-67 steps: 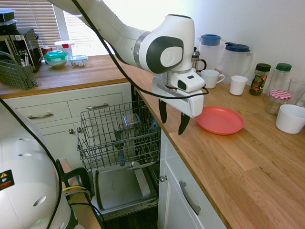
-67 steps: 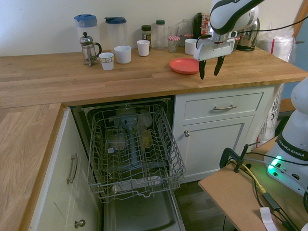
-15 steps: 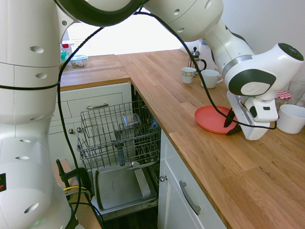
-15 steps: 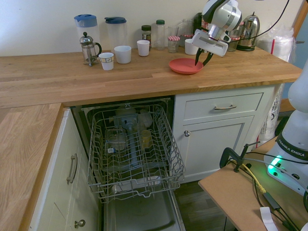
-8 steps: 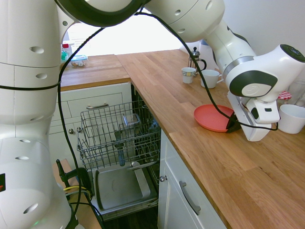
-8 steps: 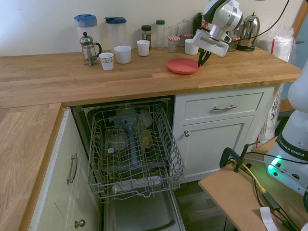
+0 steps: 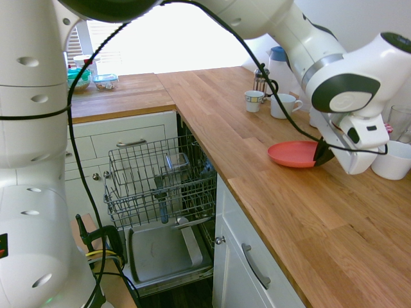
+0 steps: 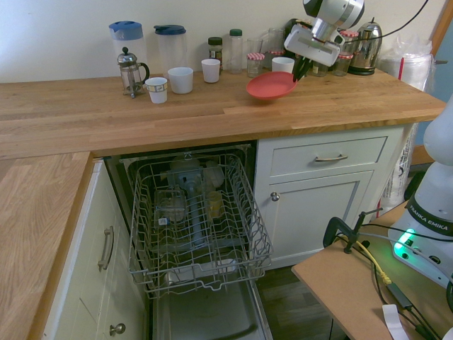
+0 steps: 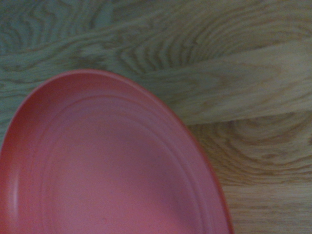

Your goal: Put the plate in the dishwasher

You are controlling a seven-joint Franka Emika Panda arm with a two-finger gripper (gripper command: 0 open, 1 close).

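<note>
The round, flat coral-red plastic plate [image 7: 293,154] hangs clear above the wooden countertop [image 7: 302,218], pinched at its rim by the closed white two-finger gripper [image 7: 322,154]. A white bowl [image 7: 390,159] sits just beside the gripper. The built-in dishwasher [image 8: 195,219], its grey wire rack pulled out, stands well below.

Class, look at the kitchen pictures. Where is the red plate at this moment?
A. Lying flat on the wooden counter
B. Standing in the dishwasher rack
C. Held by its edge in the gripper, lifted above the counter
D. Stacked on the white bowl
C: the gripper is shut on the rim of the plate, which hangs clear of the counter.
</note>
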